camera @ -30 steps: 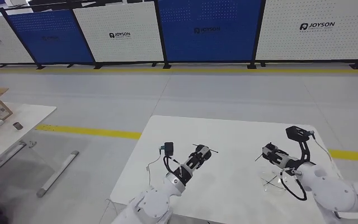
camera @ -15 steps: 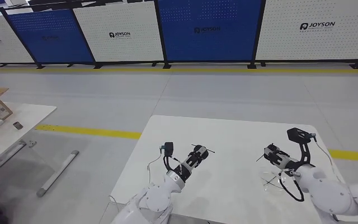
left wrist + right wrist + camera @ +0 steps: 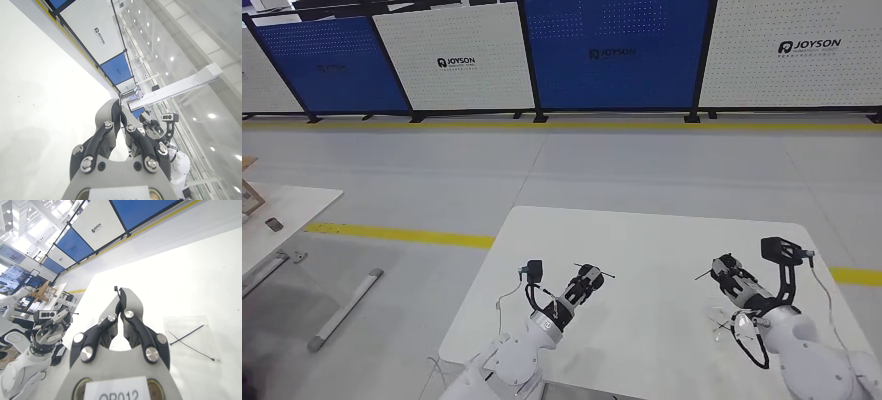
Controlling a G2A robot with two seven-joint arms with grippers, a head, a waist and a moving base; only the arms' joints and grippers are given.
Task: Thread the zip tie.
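Note:
My left gripper [image 3: 589, 277] hovers over the white table [image 3: 642, 235] left of centre, shut on a thin black zip tie [image 3: 599, 270] that lies across its fingertips. In the left wrist view the left gripper [image 3: 119, 106] pinches the strip [image 3: 119, 100] between its closed pads. My right gripper [image 3: 724, 268] is over the table's right part, apart from the left one. It is shut on another black zip tie, whose square head [image 3: 115, 288] juts out past the right gripper [image 3: 119, 294]. The two grippers point roughly toward each other.
A clear plastic sheet [image 3: 198, 321] lies flat on the table near my right arm, with two spare black zip ties [image 3: 186, 337] crossed on it; the sheet [image 3: 732, 325] sits toward the near right edge. Another table stands off to the left.
My left gripper has drawn back a little toward the robot and to the left with its tie. The right gripper has barely shifted.

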